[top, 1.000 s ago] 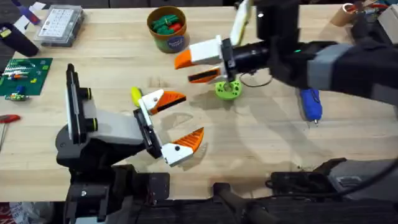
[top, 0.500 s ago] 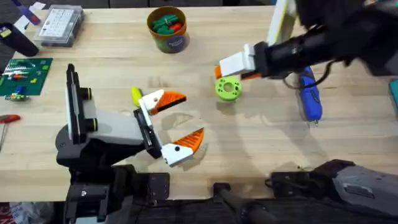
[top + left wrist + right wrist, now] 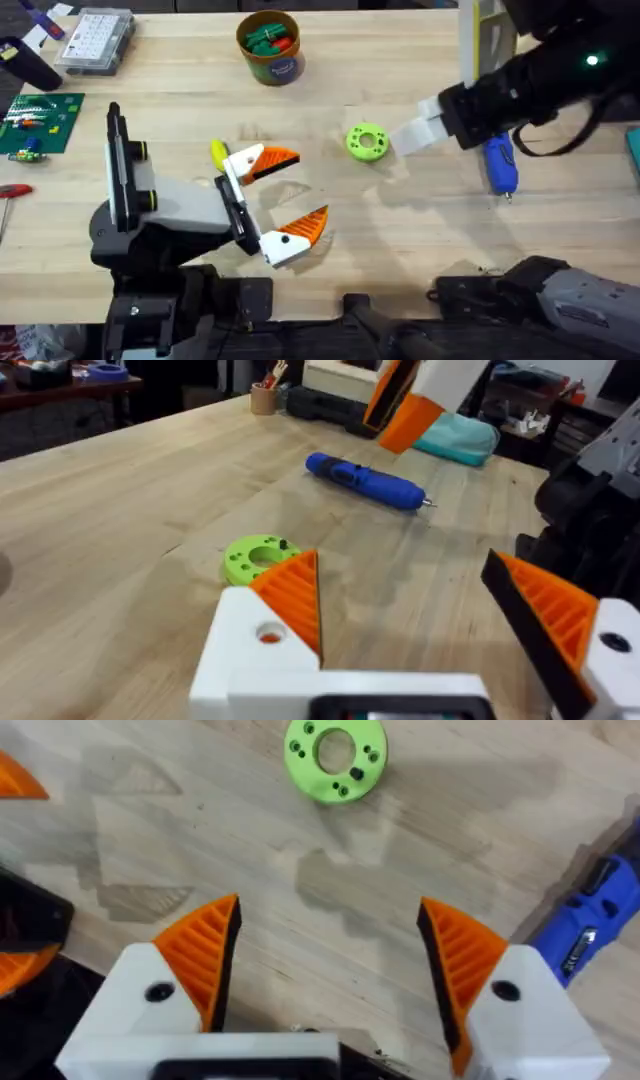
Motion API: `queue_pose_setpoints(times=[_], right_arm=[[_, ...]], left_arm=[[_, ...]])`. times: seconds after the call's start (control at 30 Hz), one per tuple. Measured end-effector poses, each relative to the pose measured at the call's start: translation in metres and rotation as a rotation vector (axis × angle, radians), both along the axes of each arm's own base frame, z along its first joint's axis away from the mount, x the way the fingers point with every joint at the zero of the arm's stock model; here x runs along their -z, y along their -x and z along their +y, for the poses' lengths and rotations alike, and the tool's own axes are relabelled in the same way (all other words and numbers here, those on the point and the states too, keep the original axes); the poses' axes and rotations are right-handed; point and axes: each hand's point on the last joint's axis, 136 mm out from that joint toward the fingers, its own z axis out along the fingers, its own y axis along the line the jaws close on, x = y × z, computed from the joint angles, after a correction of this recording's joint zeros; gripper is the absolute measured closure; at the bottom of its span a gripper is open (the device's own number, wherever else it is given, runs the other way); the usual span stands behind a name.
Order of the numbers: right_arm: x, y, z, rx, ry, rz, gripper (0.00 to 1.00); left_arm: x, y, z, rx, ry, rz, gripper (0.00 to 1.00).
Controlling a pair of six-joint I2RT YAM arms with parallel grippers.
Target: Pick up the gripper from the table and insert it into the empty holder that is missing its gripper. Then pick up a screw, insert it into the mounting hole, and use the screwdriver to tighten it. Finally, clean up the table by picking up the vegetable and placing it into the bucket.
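The bucket (image 3: pixel 270 47) stands at the back of the table (image 3: pixel 420 230) with green and red vegetable pieces (image 3: pixel 268 38) inside it. A blue electric screwdriver (image 3: pixel 499 166) lies at the right, also the screwdriver (image 3: pixel 365 478) in the left wrist view. A lime-green ring with holes (image 3: pixel 367 141) lies mid-table, with a small dark piece in one hole (image 3: pixel 355 773). My right gripper (image 3: pixel 408 137) hangs open and empty just right of the ring, its pads (image 3: pixel 205 955) wide apart. My left gripper (image 3: pixel 290 195) rests open and empty nearer the front. The holder is out of view.
A clear parts box (image 3: pixel 96 40) sits at the back left, a green circuit board (image 3: pixel 36 122) at the left edge, and a red-handled tool (image 3: pixel 12 190) below it. Bare wood lies between the ring and the front edge.
My right arm has swung rightward, carrying its gripper from above and left of the green ring to the ring's right side. The left arm has not moved.
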Motion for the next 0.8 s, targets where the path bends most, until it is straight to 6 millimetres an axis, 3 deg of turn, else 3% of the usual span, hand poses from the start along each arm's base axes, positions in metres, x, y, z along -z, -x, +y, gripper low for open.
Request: queue_pose_setpoints(times=[0.23,0.57,0.8], right_arm=[[-0.009,0.002,-0.006,0.031,-0.027,-0.095,0.014],[0.042,0.020,-0.016,0.031,0.007,-0.041,0.015],[0.048,0.009,-0.008,0.029,-0.026,-0.088,0.014]], left_arm=[[0.000,0.000,0.000,0.000,0.000,0.000,0.012],[0.000,0.000,0.000,0.000,0.000,0.000,0.012],[0.000,0.000,0.000,0.000,0.000,0.000,0.012]])
